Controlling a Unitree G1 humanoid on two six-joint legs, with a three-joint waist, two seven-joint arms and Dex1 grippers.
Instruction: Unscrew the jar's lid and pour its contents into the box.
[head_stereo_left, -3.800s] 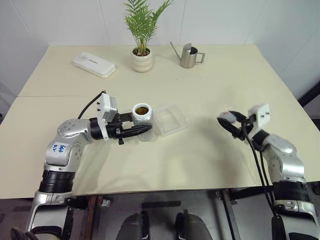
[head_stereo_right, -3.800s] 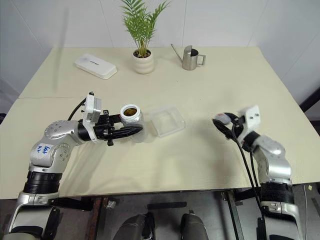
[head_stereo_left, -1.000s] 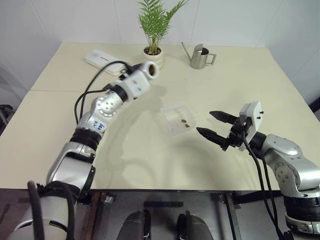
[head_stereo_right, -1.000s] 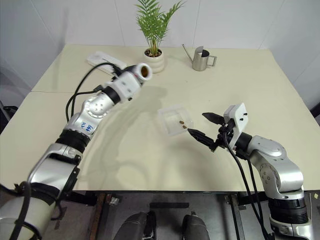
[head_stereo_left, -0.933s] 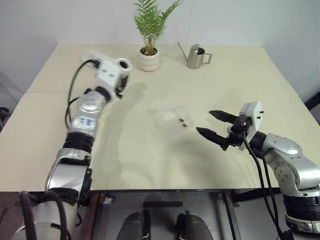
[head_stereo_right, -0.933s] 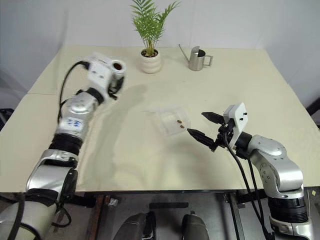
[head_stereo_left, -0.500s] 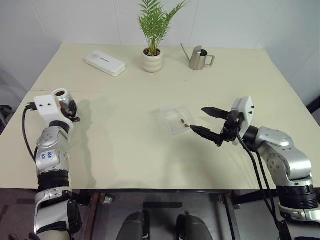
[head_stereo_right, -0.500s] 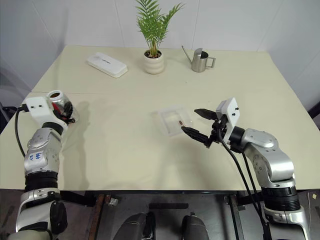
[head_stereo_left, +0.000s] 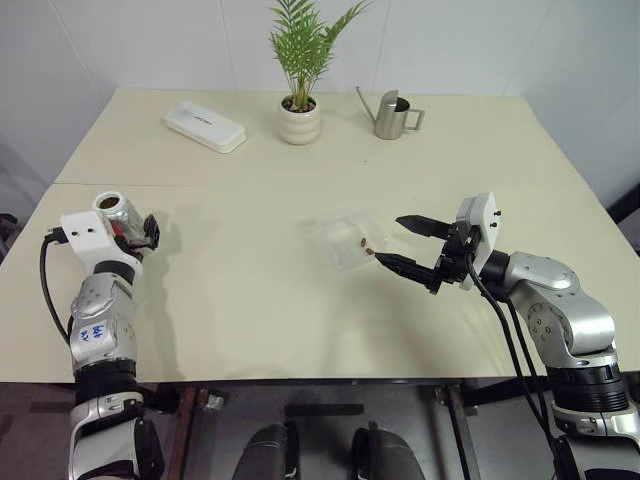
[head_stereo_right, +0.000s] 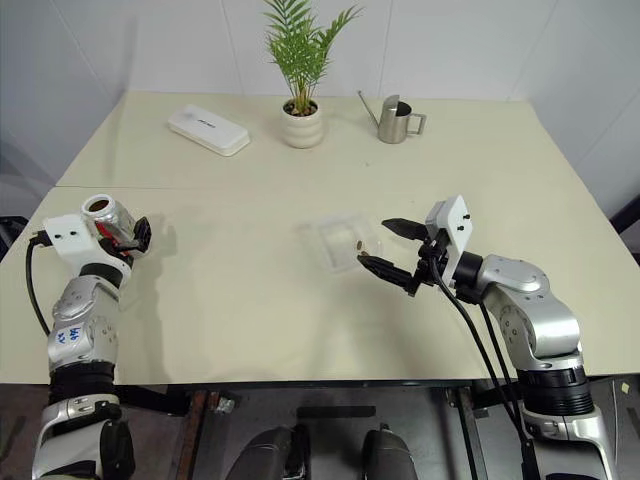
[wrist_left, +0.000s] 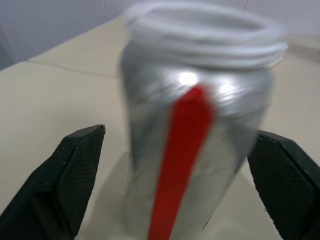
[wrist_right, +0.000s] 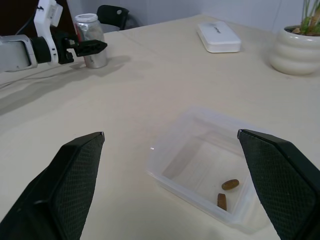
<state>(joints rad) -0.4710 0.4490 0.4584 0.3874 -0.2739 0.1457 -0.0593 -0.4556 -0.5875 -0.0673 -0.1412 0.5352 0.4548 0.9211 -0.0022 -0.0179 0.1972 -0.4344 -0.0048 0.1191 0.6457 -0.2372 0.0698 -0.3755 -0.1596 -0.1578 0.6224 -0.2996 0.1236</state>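
Observation:
The jar (wrist_left: 195, 150), silver with a red stripe and a white threaded rim, stands upright and lidless on the table's far left (head_stereo_left: 113, 207). My left gripper (wrist_left: 180, 134) is open around it, with a gap between each finger and the jar. The box (head_stereo_left: 343, 238), a shallow clear tray, lies at the table's middle. The contents (wrist_right: 227, 190), two small brown pellets, lie in one corner of the box. My right gripper (head_stereo_left: 387, 239) hovers open just right of the box, its fingertips pointing at it and nothing between them. The lid is out of view.
Along the table's far edge stand a white oblong case (head_stereo_left: 203, 127), a potted plant (head_stereo_left: 300, 118) and a steel watering can (head_stereo_left: 390, 115). A seam crosses the left half of the table (head_stereo_left: 230, 300).
My left arm swung the jar from high over the table out to the far left and down onto the tabletop, then its fingers opened. The right gripper moved in beside the box.

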